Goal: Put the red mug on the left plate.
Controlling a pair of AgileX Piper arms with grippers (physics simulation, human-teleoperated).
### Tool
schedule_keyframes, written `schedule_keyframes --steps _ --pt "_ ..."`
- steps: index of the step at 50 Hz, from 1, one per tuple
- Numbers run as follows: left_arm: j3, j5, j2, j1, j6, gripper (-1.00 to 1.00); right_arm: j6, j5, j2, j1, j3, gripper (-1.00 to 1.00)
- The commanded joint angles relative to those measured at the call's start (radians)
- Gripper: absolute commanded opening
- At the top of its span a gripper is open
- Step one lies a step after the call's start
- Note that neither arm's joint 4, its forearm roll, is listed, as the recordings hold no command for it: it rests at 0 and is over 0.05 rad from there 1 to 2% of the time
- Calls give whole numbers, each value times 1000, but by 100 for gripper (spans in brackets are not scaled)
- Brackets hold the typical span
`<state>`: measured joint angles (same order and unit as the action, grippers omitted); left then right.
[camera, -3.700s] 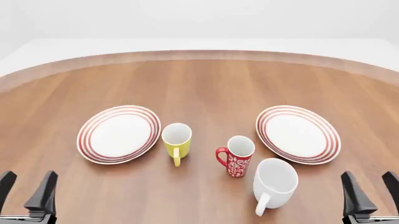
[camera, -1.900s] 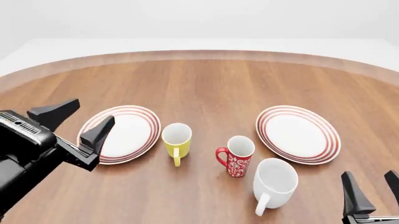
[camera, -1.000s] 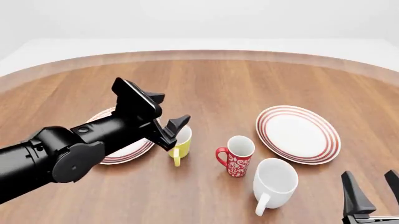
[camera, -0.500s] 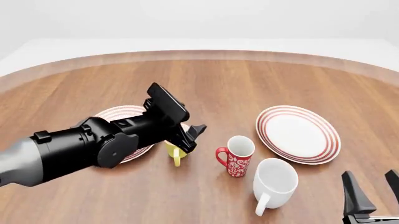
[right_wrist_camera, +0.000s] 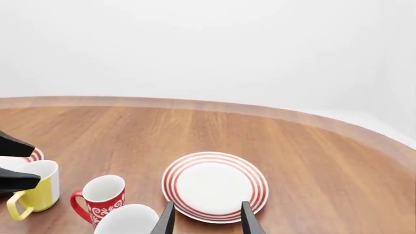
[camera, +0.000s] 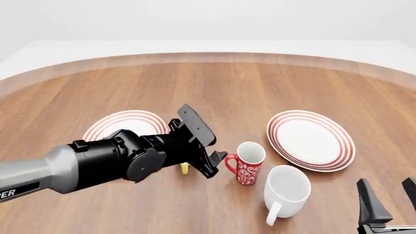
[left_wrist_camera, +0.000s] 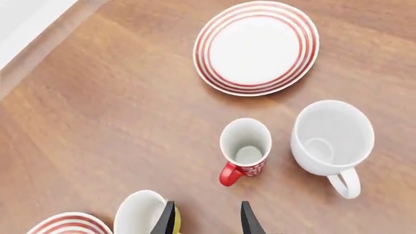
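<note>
The red mug [camera: 249, 167] with white swirls stands upright near the table's middle, its handle toward the left arm. In the left wrist view the red mug [left_wrist_camera: 245, 148] lies just ahead of the fingers. My left gripper [camera: 213, 160] is open and empty, its tips close to the handle without touching it. The left plate [camera: 123, 124] lies behind that arm, its near half hidden; only a sliver of the left plate [left_wrist_camera: 68, 225] shows in the wrist view. My right gripper [camera: 388, 202] rests open at the front right edge, far from the mug [right_wrist_camera: 101, 197].
A yellow mug [camera: 184, 168] is almost hidden under the left arm, right beside its fingers [left_wrist_camera: 166, 222]. A bigger white mug [camera: 286, 191] stands just in front of and right of the red one. The right plate [camera: 311, 140] lies beyond them.
The left arm has swung up from the front left, over the left plate and yellow mug, rightward to the red mug's handle. The right arm and all dishes have stayed put.
</note>
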<state>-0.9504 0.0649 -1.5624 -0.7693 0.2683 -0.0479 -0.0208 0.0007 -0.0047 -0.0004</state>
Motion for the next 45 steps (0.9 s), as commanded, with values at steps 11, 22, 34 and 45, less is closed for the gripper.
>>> schedule_keyframes --steps 11,22,34,45 --pt "-37 3 -80 -25 40 100 -2 -2 0 2 0 100" --pt "-65 -2 -156 6 92 100 0 0 0 1 0 100" --pt "-88 -18 -181 35 144 100 -1 -6 6 3 0 100" --pt "-93 -36 -179 36 168 100 -2 -7 4 4 0 100"
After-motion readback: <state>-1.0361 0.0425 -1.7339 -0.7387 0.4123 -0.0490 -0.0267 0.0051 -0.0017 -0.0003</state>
